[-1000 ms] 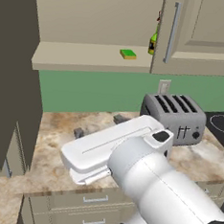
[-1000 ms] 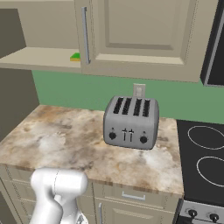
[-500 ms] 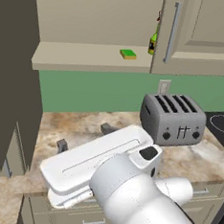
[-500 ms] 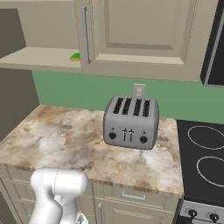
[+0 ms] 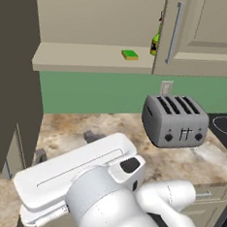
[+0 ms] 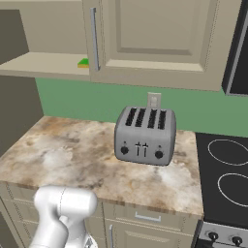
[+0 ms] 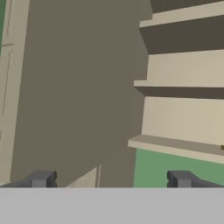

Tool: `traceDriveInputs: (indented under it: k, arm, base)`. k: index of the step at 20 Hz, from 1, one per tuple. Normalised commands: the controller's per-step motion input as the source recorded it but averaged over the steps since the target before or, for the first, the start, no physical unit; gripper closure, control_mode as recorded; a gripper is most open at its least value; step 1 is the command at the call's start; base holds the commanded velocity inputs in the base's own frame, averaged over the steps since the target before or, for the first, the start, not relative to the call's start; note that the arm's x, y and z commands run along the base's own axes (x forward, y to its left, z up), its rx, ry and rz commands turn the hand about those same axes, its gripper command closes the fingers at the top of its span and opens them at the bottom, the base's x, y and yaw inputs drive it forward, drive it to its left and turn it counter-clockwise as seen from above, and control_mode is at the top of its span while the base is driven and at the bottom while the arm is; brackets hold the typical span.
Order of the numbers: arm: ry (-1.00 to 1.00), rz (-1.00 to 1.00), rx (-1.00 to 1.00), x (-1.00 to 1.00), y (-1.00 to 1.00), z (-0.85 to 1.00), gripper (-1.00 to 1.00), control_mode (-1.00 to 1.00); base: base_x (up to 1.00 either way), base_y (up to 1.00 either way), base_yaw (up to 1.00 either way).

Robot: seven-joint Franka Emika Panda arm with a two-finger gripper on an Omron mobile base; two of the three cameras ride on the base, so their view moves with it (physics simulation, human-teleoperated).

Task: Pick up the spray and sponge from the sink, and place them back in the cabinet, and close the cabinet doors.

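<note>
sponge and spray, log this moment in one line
sponge: on cabinet shelf | spray: on shelf, behind right door edge | pincer: open, empty | left door: open

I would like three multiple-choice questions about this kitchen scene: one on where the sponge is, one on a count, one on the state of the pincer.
1. Where does the sponge lie?
A. on the counter
B. on the cabinet shelf
C. on the toaster

2. How many slots does the toaster have on top?
A. two
B. four
C. six

3. How does the pincer stand?
A. open, holding nothing
B. shut on the spray
C. shut on the sponge

Answers:
1 B: the sponge rests on the shelf of the cabinet.
2 B: the toaster shows four slots.
3 A: the pincer has its fingertips far apart with nothing between.
</note>
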Motion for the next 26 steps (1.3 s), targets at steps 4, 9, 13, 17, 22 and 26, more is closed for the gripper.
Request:
traceDriveInputs:
  k: [4,9,13,17,22,26]
  arm:
    - [0.00,0.00,0.00,-0.09,0.28,0.00,-1.00,-1.00]
    - [0.00,0.00,0.00,-0.06,0.24,0.00,-1.00,-1.00]
    - [0.00,0.00,0.00,0.00,0.16,0.00,-1.00,-1.00]
    - [0.00,0.00,0.00,-0.04,0.16,0.00,-1.00,-1.00]
    - [0.00,0.00,0.00,-0.15,0.20,0.00,-1.00,-1.00]
    - [0.00,0.00,0.00,-0.18,0.23,0.00,-1.00,-1.00]
  base:
    - [0.00,0.00,0.00]
    - [0.00,0.00,0.00]
    - [0.00,0.00,0.00]
    - [0.00,0.00,0.00]
    - [0.00,0.00,0.00]
    - [0.00,0.00,0.00]
